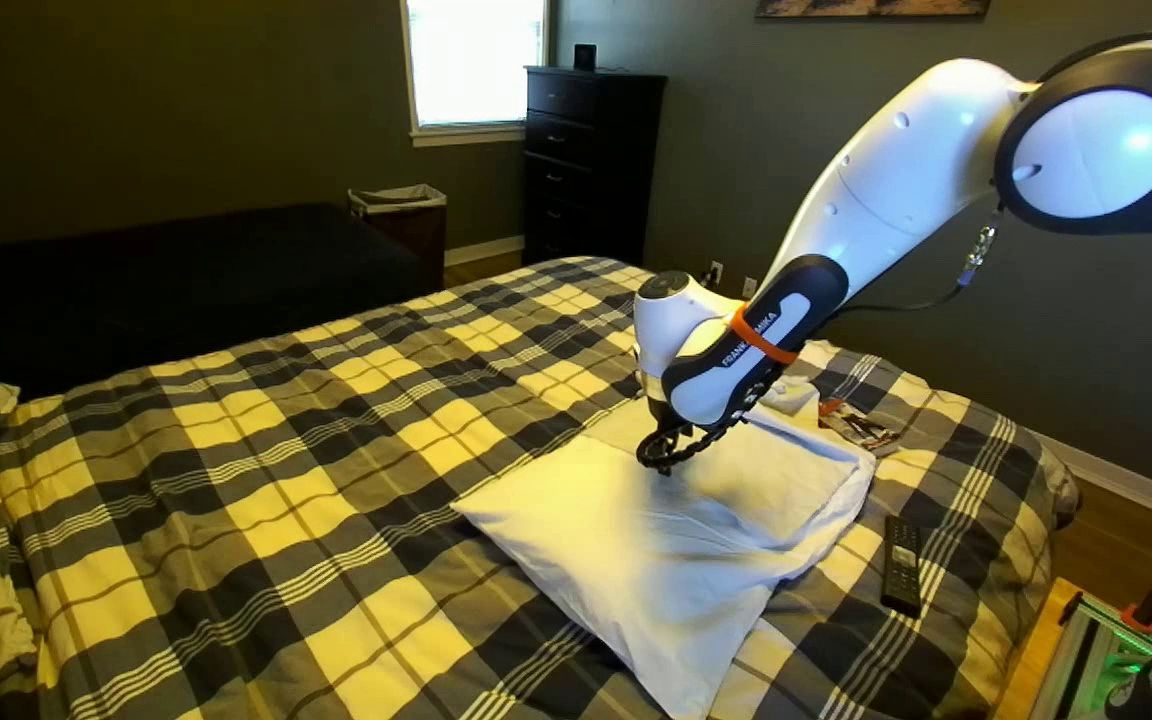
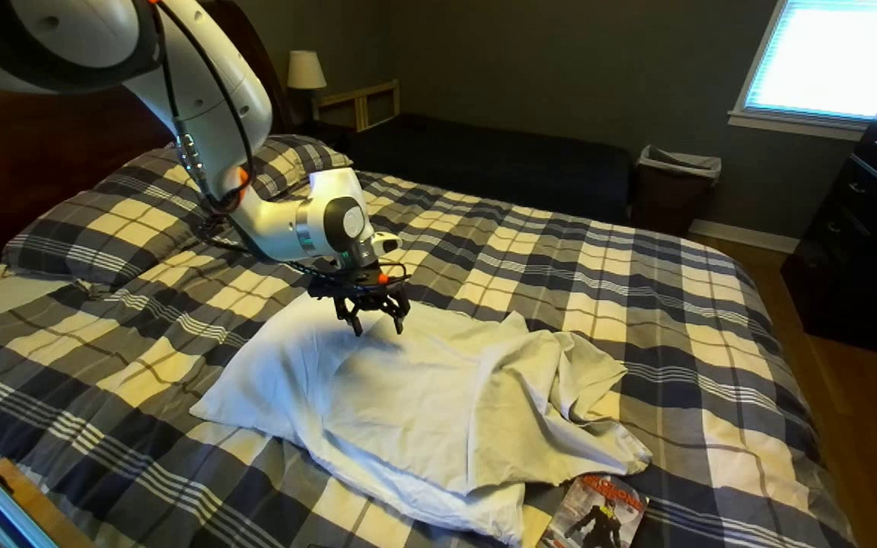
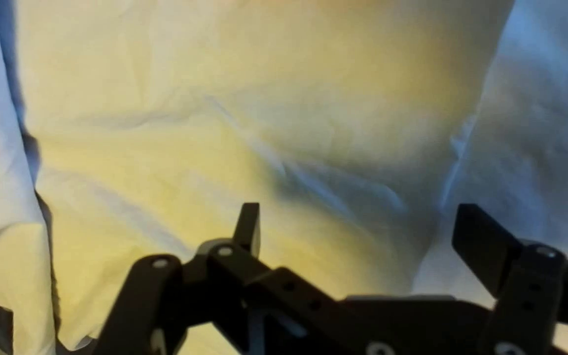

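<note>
Note the gripper point(image 2: 377, 329), spread wide and holding nothing, just above the white cloth point(image 2: 400, 418), towards its 11 o'clock in an exterior view. Could pinch only air if brought together here — with hardly a ridge to bite on, apart from a slanting crease at about 11 o'clock from the fingertips in the wrist view. Lowered too far, might gather several layers at once, or press hard into the plaid bedspread point(image 2: 636, 289) underneath. Dragged towards 4 o'clock in an exterior view, might push fabric over the printed booklet point(image 2: 602, 511), just beside the hem; towards 3 o'clock in an exterior view, might knock the remote point(image 1: 901, 565). As for looks: whitish, tinged yellow and blue by the light; in an exterior view puffed like a pillow at 9 o'clock, flatter in the middle — and rumpled into loose folds at 3 o'clock.
</note>
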